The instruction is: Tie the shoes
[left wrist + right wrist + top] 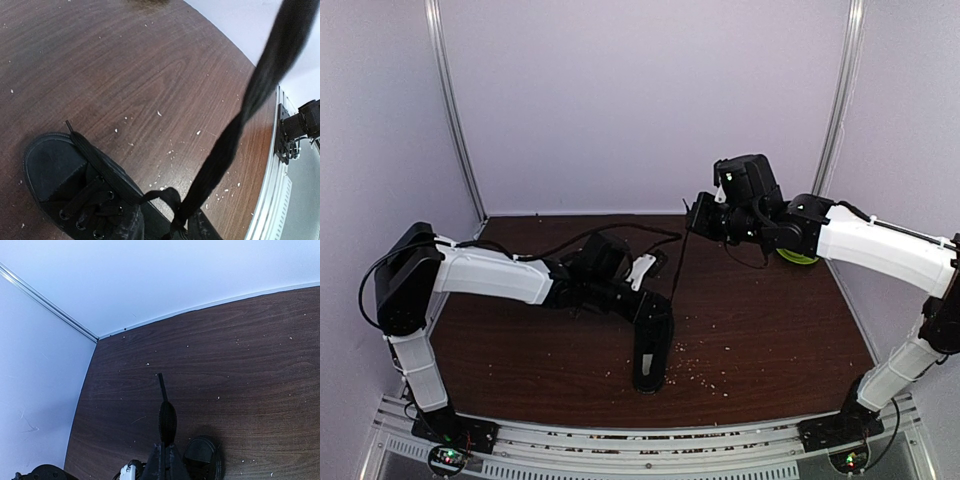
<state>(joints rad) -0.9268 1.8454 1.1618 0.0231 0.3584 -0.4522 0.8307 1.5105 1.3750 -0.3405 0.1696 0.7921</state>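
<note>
The black shoe (653,352) lies mid-table with its toe away from the arm bases. In the left wrist view its toe cap (50,170) is at the lower left. My right gripper (696,216) is raised behind the shoe, shut on one black lace (678,262) that runs taut down to the shoe. The lace end (167,420) sticks out past the shut fingers (165,462). My left gripper (650,305) hovers over the shoe's opening. Its fingers (125,222) stand apart, and the stretched lace (235,130) and a small loop (170,197) pass between them.
A green bowl (798,257) sits at the back right, mostly hidden by the right arm. Pale crumbs (705,378) are scattered on the brown wooden table (770,330). White walls close the back and sides; a metal rail (620,440) runs along the near edge.
</note>
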